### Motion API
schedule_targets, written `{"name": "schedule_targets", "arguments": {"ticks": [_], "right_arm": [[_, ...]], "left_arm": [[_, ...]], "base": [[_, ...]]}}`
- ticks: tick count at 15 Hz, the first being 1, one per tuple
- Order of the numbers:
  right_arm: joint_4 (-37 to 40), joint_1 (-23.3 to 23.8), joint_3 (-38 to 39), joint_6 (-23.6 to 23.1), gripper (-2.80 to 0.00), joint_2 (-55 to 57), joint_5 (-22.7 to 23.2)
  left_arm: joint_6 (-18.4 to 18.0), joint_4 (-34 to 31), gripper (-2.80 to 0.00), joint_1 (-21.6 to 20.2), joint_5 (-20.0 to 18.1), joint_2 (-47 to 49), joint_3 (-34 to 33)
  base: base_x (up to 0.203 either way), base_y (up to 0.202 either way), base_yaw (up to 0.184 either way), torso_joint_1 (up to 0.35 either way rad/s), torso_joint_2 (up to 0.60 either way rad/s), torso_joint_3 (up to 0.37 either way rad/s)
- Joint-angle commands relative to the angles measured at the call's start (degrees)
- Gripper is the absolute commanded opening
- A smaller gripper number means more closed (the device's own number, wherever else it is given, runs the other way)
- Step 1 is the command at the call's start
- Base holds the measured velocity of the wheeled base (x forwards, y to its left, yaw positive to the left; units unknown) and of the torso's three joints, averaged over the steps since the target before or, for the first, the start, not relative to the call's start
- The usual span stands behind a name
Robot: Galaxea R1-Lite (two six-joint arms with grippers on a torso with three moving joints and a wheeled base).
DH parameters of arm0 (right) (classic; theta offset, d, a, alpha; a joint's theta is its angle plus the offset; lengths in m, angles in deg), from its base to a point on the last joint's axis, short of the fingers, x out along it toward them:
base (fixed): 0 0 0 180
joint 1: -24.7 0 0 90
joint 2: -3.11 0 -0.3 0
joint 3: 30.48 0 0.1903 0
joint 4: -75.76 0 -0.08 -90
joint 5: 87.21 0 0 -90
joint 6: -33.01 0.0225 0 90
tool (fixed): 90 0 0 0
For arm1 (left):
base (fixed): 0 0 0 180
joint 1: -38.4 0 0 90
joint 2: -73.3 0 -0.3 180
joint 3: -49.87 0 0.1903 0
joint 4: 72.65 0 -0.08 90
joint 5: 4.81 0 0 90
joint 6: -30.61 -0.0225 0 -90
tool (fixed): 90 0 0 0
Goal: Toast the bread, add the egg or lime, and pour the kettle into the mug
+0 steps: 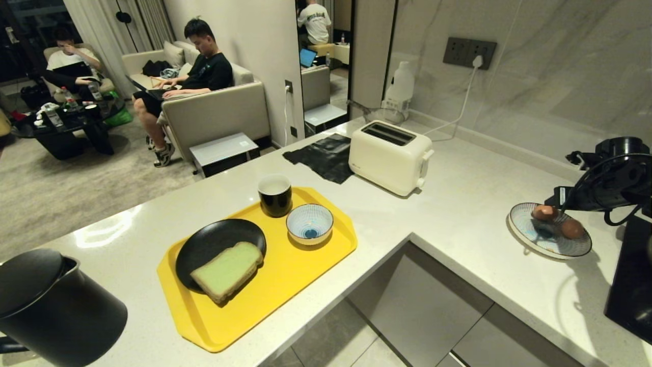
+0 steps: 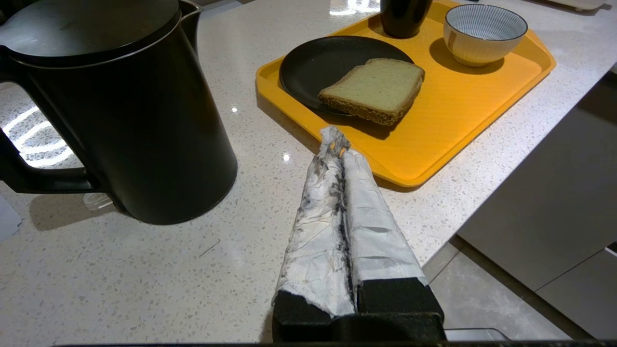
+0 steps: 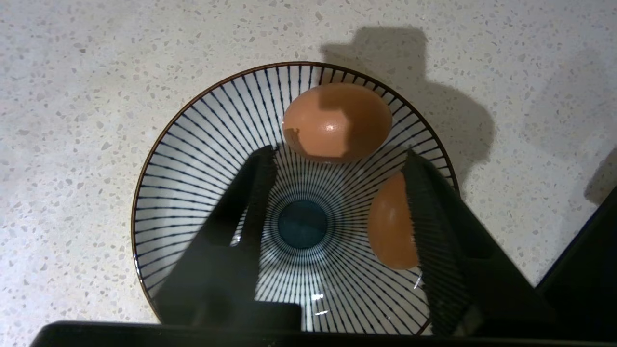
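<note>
Hovering over striped plate, right hand fingers apart; egg just beyond fingertips.

A pale speckled stone counter was laid out in an L, with grey cabinet fronts set beneath it. The wall behind was clad in veined marble, and a dark socket plate was fitted there, with a white plug seated in it. Beyond the counter, a beige sofa was placed on a grey carpet, occupied by a seated person. Pale curtains were hung at the far side.
</note>
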Motion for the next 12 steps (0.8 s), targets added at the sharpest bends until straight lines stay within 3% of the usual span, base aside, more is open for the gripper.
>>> {"name": "schedule_targets", "arguments": {"ticks": [1, 12], "right_arm": [[0.06, -0.04, -0.4, 0.09, 0.0, 1.12, -0.79], [-2.49, -1.2, -1.73, 1.95, 0.0, 4.81, -2.4]], "left_arm": [[0.01, 0.0, -2.8, -0.01, 0.01, -0.18, -0.01], [0.01, 0.0, -2.8, -0.01, 0.01, -0.18, -0.01]], "base": [[0.0, 0.0, 0.0, 0.0, 0.0, 0.0], [0.0, 0.0, 0.0, 0.0, 0.0, 0.0]]}}
